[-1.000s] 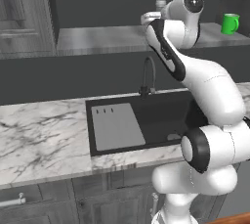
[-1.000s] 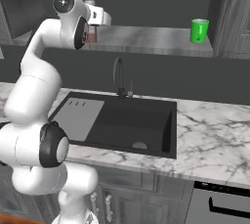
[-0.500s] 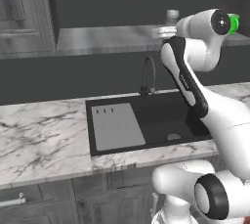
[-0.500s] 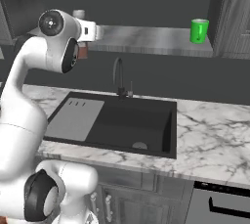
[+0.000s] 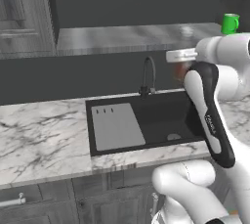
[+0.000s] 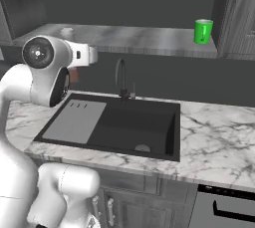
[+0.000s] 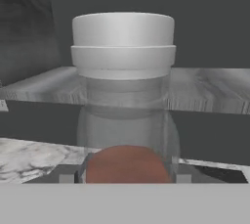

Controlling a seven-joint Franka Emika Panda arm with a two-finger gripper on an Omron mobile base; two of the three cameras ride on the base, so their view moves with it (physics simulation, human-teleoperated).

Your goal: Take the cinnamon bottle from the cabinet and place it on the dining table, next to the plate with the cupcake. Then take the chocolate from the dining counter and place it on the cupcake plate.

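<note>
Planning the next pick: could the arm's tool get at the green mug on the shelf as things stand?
Probably not yet: the tool is shut on the cinnamon bottle. The green mug stands alone on the shelf, nothing blocking it.

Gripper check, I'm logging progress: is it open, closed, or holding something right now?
Gripper: closed on the cinnamon bottle, held clear of the cabinet shelf.

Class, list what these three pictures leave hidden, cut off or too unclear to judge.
- Cinnamon bottle: hand view, its lower part is cut off by the bottom edge.
- Pincer: left base view, too small to see its fingers clearly.
- Green mug: right base view, too far off to see inside.
- Sink: left base view, its right part is hidden by the arm.
</note>
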